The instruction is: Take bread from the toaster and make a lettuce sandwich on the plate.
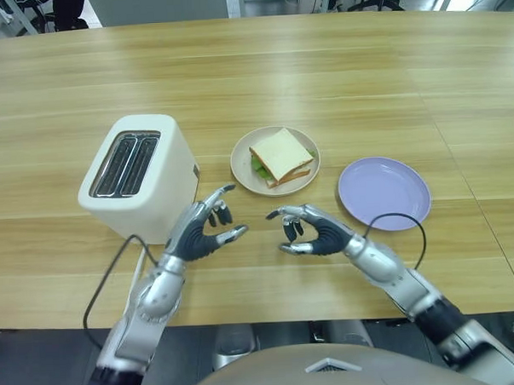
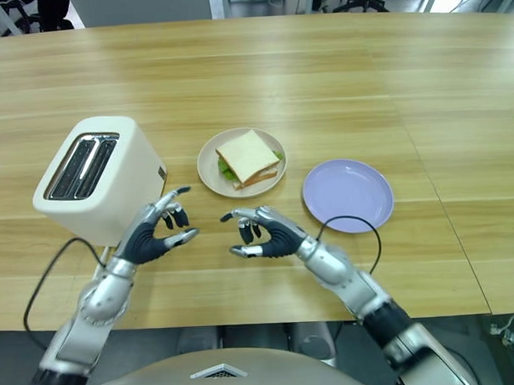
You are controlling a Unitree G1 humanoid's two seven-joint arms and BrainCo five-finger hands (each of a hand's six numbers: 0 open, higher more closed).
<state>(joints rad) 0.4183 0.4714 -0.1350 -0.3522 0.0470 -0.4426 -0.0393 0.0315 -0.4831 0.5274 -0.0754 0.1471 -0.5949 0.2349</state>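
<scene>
a long, pale wooden table with fine seams running across and along it; past its far edge there is a light floor with chair legs and furniture bases.

the sandwich lies flat on a small beige plate, about midway along the table and closer to the near edge than the far one. it is close to square, so no long axis stands out. it sits turned on the plate, its sides diagonal to the table's edges, one corner aimed at the near edge and the opposite one at the far edge. green lettuce peeks out on the left side, and the layered crust shows along the near-right side.

a cream toaster stands upright to the left of the plate, slots facing up; they run from the near edge toward the far edge, leaning a little right. its white cord runs off toward the near edge. a lilac plate sits just right of the beige one, a bit nearer the near edge, apart from it.

both hands hover low near the near edge, palms turned toward each other and apart. the left hand is just beside the toaster's near-right corner; the right hand is below the sandwich plate. each has its fingers loosely spread, part bent — gripping nothing.
</scene>
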